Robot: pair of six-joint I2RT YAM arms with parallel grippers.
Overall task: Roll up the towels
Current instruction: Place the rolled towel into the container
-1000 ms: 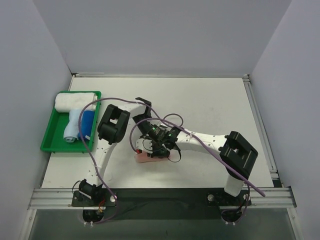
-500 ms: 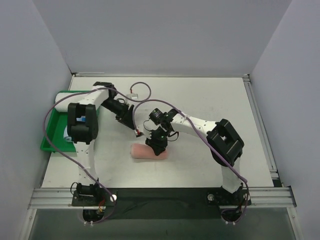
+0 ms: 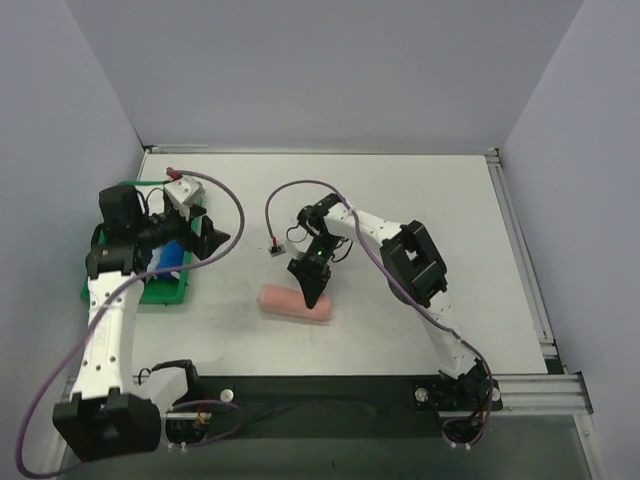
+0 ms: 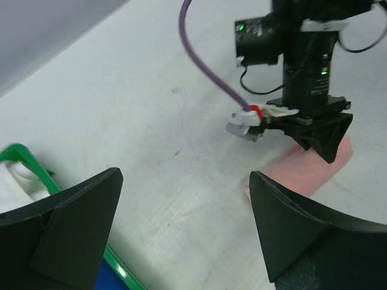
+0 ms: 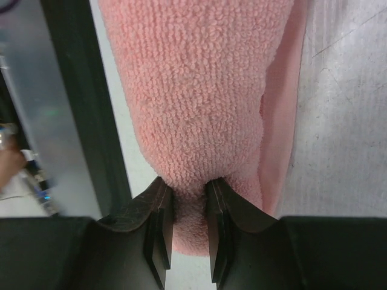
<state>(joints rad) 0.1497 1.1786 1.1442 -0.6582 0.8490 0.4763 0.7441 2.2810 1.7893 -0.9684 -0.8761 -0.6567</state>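
The salmon pink towel (image 3: 290, 303) lies rolled into a short cylinder on the white worktop (image 3: 450, 210), a little left of centre and nearer the front edge than the back. The right tool (image 3: 314, 293) comes down on the roll's right part. In the right wrist view its fingers (image 5: 160, 235) are almost closed, pinching a narrow fold of the towel's pile at the end of the roll, with a loose flap of the cloth lying flat on the worktop beside it.

The left tool (image 3: 207, 236) hangs at the right-hand rim of the green tray (image 3: 160, 295), which sits against the worktop's left edge by the side wall. Its jaws are spread wide and hold nothing; bare worktop shows between them in the left wrist view, with the pink roll (image 4: 308, 169) well apart beyond.

Open surface runs from the towel to the metal rail (image 3: 522, 255) on the right edge and back to the rear wall. A framing bar (image 3: 320, 385) borders the front edge. A purple cable (image 3: 240, 215) loops over the gap between tray and towel
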